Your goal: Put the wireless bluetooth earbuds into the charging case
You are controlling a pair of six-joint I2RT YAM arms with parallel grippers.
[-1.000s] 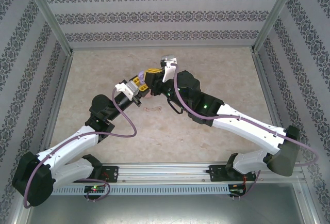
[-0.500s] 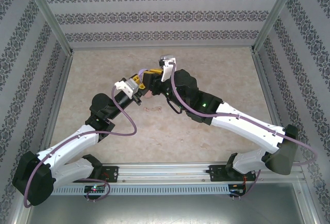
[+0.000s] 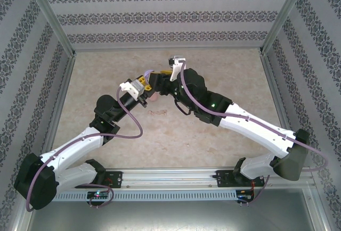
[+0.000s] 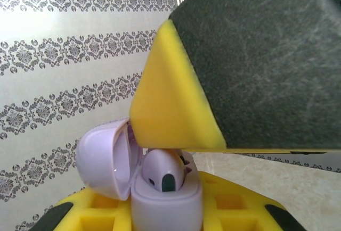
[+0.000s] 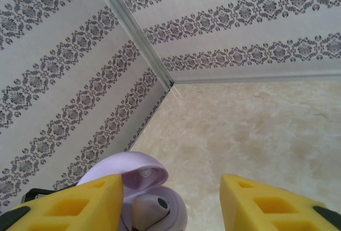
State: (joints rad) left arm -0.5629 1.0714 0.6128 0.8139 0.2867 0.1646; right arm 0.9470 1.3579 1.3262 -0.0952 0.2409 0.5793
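Observation:
My left gripper (image 4: 166, 216) is shut on an open purple charging case (image 4: 166, 207), its lid (image 4: 104, 159) swung back to the left. A purple earbud (image 4: 162, 170) sits partly in the case's socket. One yellow finger (image 4: 176, 119) of my right gripper rests on top of the earbud. In the right wrist view the right gripper (image 5: 171, 188) is open, with nothing between its fingers (image 5: 80, 204). The case (image 5: 173, 209) and earbud (image 5: 146, 207) lie under its left finger. From above, both grippers (image 3: 152, 83) meet above mid-table.
A pinkish object (image 3: 153, 97) lies on the beige table (image 3: 224, 71) just under the grippers, partly hidden. Small pale bits (image 3: 160, 112) lie a little nearer. Patterned walls and metal posts (image 3: 53, 23) enclose the table on three sides.
My right gripper has tilted and shifted slightly right over the case held by the left gripper. The left arm has barely moved.

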